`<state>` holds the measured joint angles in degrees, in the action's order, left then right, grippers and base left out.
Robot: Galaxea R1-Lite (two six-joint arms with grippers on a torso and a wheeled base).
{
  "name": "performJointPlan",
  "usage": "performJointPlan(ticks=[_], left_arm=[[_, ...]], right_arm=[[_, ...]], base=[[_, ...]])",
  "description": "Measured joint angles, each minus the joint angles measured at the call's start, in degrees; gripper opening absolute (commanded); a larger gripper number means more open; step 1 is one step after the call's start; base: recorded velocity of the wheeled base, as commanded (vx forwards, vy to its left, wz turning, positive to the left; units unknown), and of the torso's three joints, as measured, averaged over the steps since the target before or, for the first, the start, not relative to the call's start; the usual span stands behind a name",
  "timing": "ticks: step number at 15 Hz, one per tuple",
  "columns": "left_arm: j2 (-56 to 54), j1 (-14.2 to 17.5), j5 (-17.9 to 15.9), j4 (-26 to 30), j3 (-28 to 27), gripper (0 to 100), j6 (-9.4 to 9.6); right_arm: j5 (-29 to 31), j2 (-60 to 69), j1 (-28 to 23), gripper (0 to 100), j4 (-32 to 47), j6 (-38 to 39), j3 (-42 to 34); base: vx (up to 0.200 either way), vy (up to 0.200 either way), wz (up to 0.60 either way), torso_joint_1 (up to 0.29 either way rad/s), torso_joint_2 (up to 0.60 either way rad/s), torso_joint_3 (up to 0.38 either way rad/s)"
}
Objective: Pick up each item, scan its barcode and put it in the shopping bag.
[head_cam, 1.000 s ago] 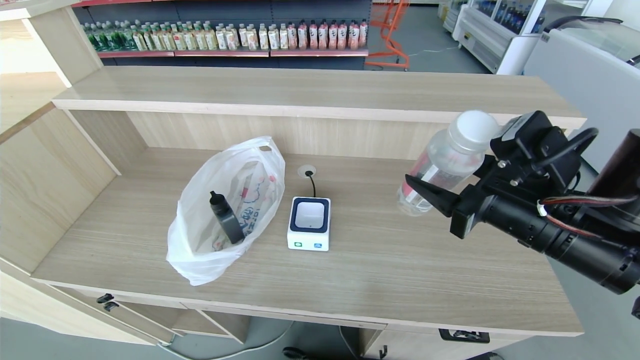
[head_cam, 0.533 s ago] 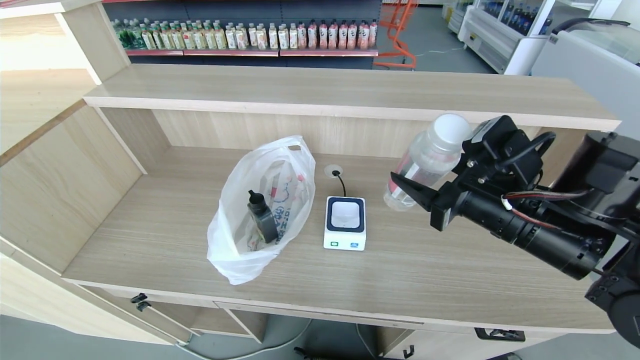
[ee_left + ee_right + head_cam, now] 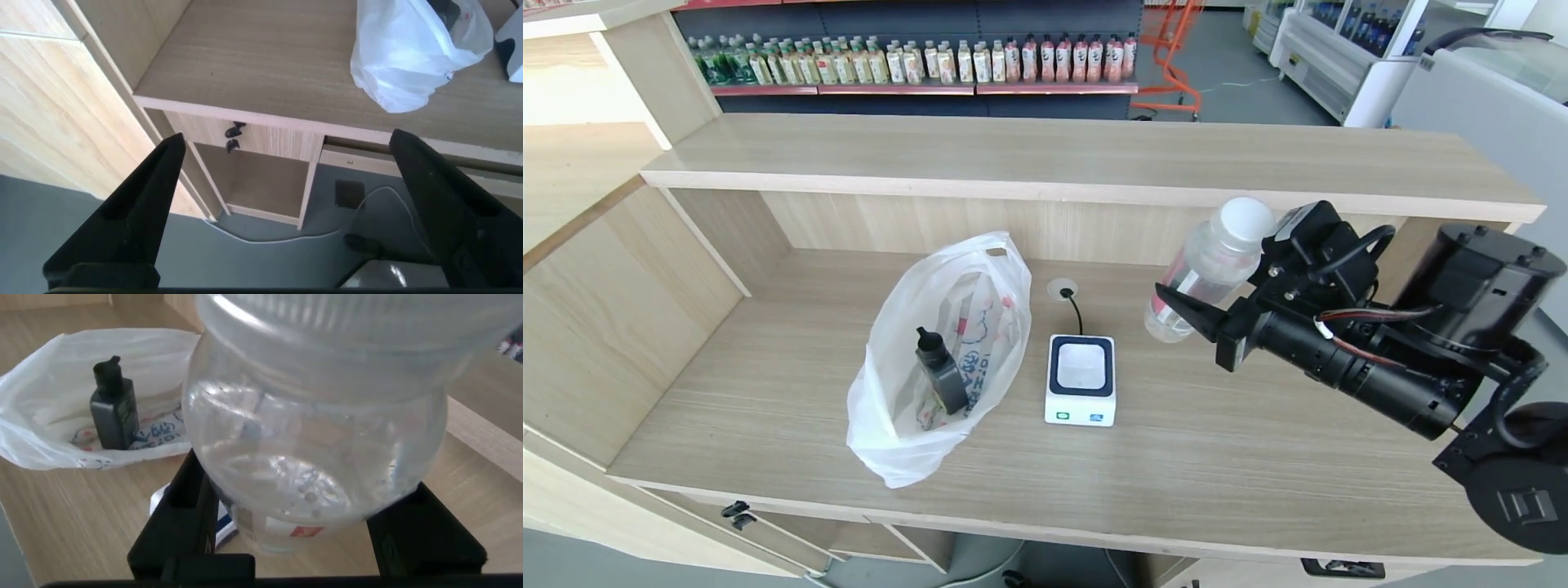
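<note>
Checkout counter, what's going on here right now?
The right gripper holds a clear water bottle in the air, to the right of the scanner on the counter. The white shopping bag lies left of the scanner with a dark pump bottle inside. The left gripper is open, off the counter's front edge.

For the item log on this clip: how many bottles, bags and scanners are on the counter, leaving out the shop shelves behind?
Bottles: 2, the clear bottle held in the right gripper and the black bottle in the bag
Bags: 1, the bag
Scanners: 1, the scanner
Total: 4
</note>
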<state>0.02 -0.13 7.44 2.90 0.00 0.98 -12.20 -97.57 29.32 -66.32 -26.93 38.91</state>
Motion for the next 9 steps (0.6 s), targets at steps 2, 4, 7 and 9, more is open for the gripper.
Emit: performJointPlan(ticks=[2,4,7,9], left_arm=[[0.0,0.0,0.0,0.0,0.0,100,-0.13],[0.0,0.0,0.0,0.0,0.0,100,-0.16],[0.0,0.0,0.0,0.0,0.0,100,-0.18],[0.0,0.1,0.0,0.0,0.0,100,-0.18]], right_arm=[[-1.3,-1.4,-0.4,0,-1.3,0.0,0.0],[-2.4,-3.1,-0.8,0,-2.9,0.0,0.0],[-4.2,-6.4,-0.7,0,-6.8,-0.1,-0.4],[-6.9,-9.0,-0.5,0,-9.7,-0.8,-0.4]], base=[[0.0,0.0,0.0,0.0,0.0,0.0],[0.0,0.0,0.0,0.0,0.0,0.0],[0.0,0.0,0.0,0.0,0.0,0.0],[0.0,0.0,0.0,0.0,0.0,0.0]])
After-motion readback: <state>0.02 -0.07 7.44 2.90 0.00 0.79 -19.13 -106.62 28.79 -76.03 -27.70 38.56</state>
